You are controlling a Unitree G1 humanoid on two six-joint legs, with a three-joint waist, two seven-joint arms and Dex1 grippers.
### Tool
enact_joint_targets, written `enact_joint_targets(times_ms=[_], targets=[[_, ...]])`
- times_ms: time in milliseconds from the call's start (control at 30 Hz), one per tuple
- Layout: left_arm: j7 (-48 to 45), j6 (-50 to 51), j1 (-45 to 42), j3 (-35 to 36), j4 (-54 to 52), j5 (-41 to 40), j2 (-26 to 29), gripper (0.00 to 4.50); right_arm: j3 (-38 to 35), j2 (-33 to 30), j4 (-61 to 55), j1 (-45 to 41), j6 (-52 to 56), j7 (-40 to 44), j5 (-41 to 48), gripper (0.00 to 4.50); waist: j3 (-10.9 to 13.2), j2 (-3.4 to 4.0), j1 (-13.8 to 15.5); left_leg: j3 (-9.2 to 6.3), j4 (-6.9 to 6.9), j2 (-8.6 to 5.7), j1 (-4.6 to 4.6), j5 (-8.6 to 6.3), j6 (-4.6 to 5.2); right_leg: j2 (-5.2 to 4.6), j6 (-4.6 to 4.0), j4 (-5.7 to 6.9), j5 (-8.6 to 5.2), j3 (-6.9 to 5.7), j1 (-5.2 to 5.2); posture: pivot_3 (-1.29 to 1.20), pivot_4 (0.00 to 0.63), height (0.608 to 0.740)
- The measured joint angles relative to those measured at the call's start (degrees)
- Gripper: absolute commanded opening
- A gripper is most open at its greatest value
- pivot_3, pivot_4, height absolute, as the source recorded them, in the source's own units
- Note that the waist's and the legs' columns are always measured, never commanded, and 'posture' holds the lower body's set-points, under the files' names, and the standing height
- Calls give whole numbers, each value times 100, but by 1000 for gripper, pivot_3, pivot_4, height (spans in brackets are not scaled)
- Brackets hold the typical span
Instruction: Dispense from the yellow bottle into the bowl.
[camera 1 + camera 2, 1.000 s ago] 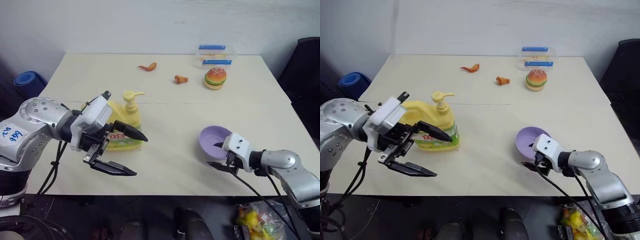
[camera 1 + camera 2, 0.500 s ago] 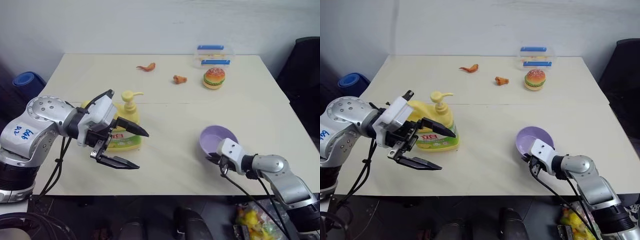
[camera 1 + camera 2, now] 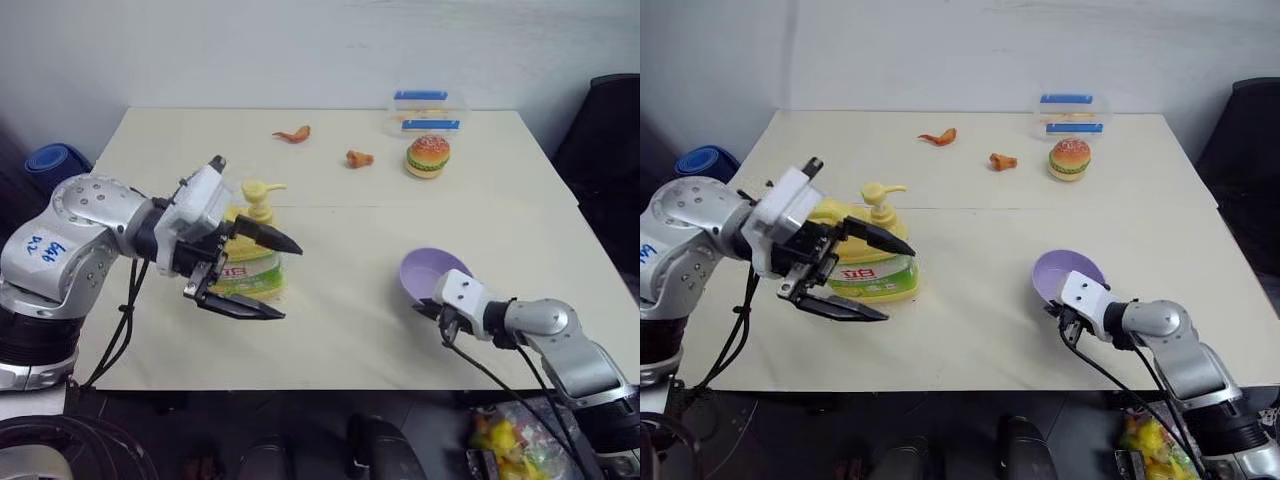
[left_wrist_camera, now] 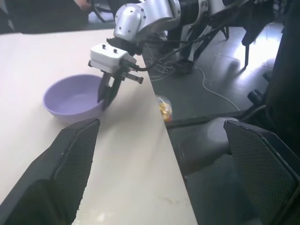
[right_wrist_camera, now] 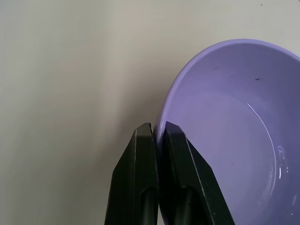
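Head views: your left gripper (image 3: 268, 277) hangs spread wide just in front of the yellow bottle (image 3: 248, 268) — not gripping it. Left wrist view: your right gripper (image 4: 107, 93) sits at the bowl (image 4: 75, 99) rim. Right wrist view: fingers (image 5: 138, 168) pinched tight on that rim.

Soft, even light falls on the table (image 3: 400, 230); shadows below things are faint. In the left wrist view the near fingers (image 4: 70, 164) look blurred and grainy.
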Motion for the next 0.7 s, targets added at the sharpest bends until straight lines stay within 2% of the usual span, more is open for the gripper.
enact_joint_targets(times_ms=[100,200,267,333,500,633,700], targets=[[-18,198,-506,271,403,-186,52,4500,3,-154,-192,-664,61,405,128,13,0,0,-12,-2,0,-2,3,0,-2,7,-3,2,-2,-5,0,0,150,740],[-214,155,-968,296,1089,-52,348,4500,316,-53,-181,-1585,281,931,308,13,1,0,-23,-4,0,-3,2,2,-7,12,-9,7,-5,-9,-4,0,150,740],[-422,-63,-1235,277,1683,231,572,4111,712,329,111,-2444,466,1192,308,0,2,0,-69,1,2,-5,0,2,-8,14,-10,14,-6,-9,-10,0,150,740],[-567,-255,-1411,262,2027,420,642,3619,934,599,309,-2995,516,1327,304,0,3,2,-81,-1,1,-5,-2,2,-8,13,-12,14,-7,-12,-10,0,150,740],[-732,-592,-1787,174,3004,894,648,2063,1385,1243,1180,-4071,473,1585,168,0,4,1,-54,11,24,-6,-43,-1,-3,6,-10,7,-6,-33,-21,0,150,740],[-694,-798,-1961,143,3288,1151,322,792,1831,1826,2321,-4929,-62,1748,-278,0,4,0,-82,12,74,-7,-123,-1,-1,-7,-2,38,-1,-41,-94,0,150,740],[-675,-826,-1940,76,3291,1198,177,169,1918,1918,2618,-5087,-291,1870,-384,0,4,0,-93,6,78,-7,-134,-1,-2,-7,-2,37,-1,-48,-98,0,150,740]])
